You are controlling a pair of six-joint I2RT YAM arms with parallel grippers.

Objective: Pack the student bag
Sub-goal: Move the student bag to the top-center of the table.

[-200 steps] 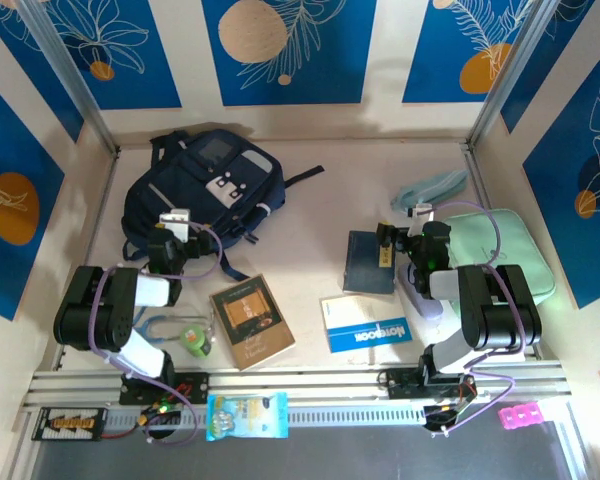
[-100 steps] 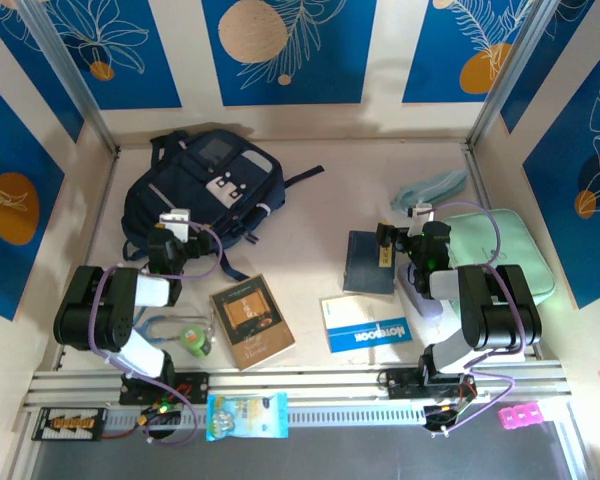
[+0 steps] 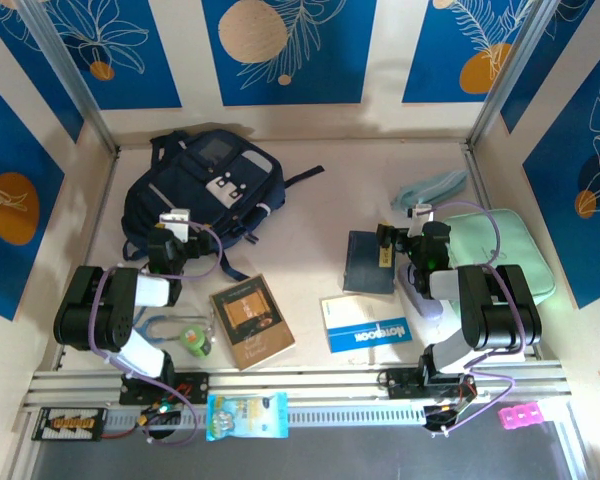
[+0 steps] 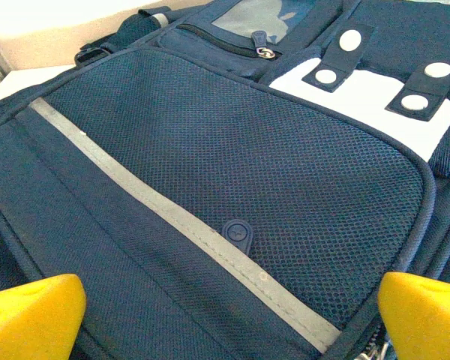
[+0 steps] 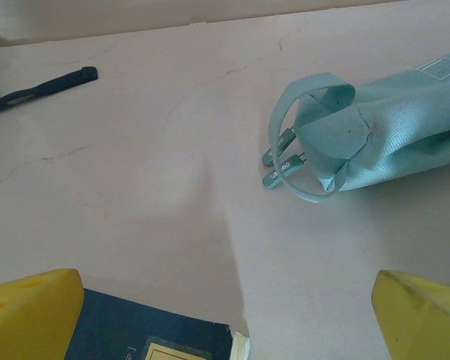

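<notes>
The student bag (image 3: 205,190), a navy backpack with a grey-white patch, lies flat at the back left of the table. My left gripper (image 3: 175,222) hangs over its near edge, open. In the left wrist view the student bag's mesh front and grey stripe (image 4: 232,187) spread out below the gripper (image 4: 229,319), with nothing between the yellow fingertips (image 4: 30,315). My right gripper (image 3: 410,225) is open at the right, above bare table (image 5: 210,225) just past a dark blue book (image 3: 370,262). Its fingertips (image 5: 424,315) hold nothing, and the dark blue book's corner (image 5: 135,337) shows below.
A light-blue pouch (image 3: 430,188) with a loop handle (image 5: 307,142) lies beyond the right gripper. A mint-green flat case (image 3: 500,250) sits at the far right. A brown book (image 3: 252,320), a white-and-blue notebook (image 3: 365,322) and a green roll (image 3: 193,340) lie near the front. A snack packet (image 3: 246,415) rests on the rail.
</notes>
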